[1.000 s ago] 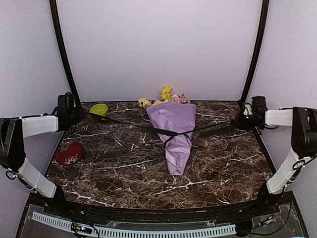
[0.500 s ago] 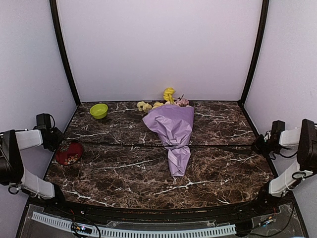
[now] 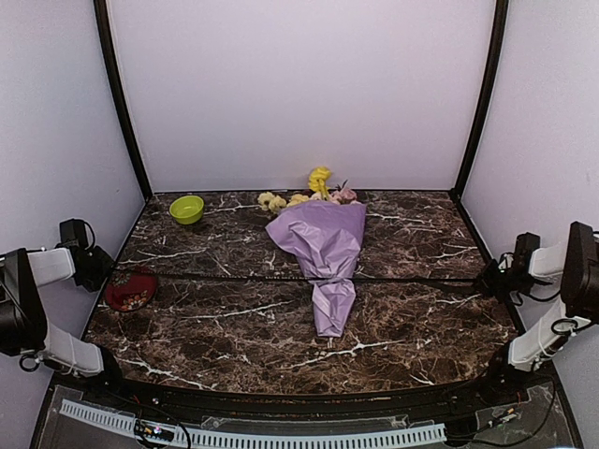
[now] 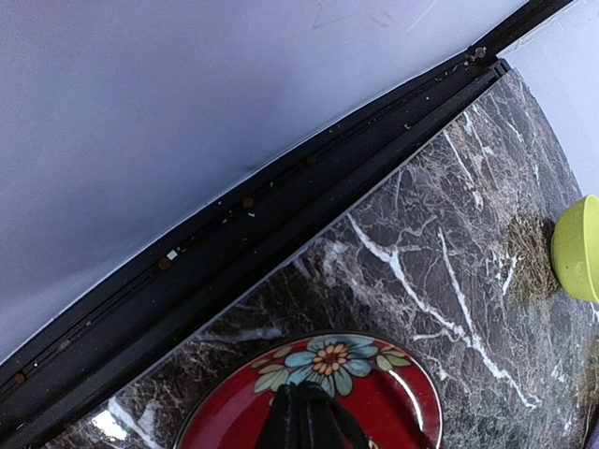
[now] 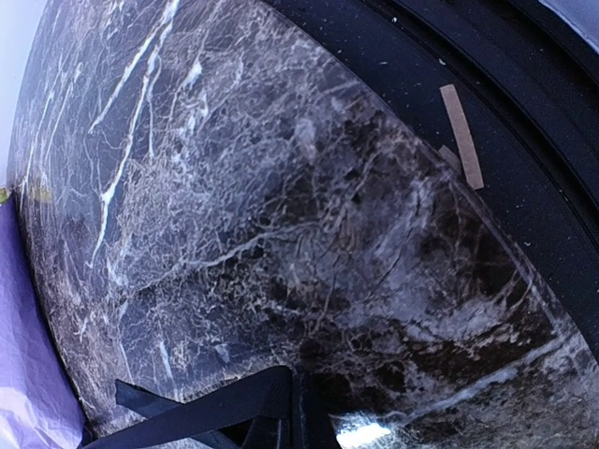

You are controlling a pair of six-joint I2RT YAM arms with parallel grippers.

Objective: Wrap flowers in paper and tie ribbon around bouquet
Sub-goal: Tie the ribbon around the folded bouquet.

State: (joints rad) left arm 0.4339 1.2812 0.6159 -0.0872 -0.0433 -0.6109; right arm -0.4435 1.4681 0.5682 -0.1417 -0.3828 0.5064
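**Ribbon taut at the bouquet's waist, both ends pinched**

Bouquet (image 3: pixel 328 253) lies mid-table, flowers (image 3: pixel 318 178) toward the back wall and the paper (image 3: pixel 323 234) cone tapering toward me. The ribbon (image 3: pixel 215 275) runs in one straight black line from side to side across the table (image 3: pixel 234 323), cinching the cone where it narrows.

My left end effector (image 3: pixel 96 268) is out at the left edge near the red plate (image 3: pixel 131 290), clenched on one ribbon end. Its wrist view shows the strap leaving the fingers over the plate's painted flower. My right end effector (image 3: pixel 489 278) is at the right edge, clamped on the other end, and its wrist view shows the strap leading off toward the purple paper. The green bowl (image 3: pixel 187 209) is well apart at the back left.

I judge this to be the tightening of the tie. I cannot tell whether a real knot has formed or the strap is only crossed.

Risks as I see them:
- A harder pull may crumple or tear the thin paper at the waist, or crush the stems.
- An uneven pull would drag or spin the bouquet sideways.
- The flat strap may slip out of either pinch.
- If I let go without a knot, the wrap may spring open.
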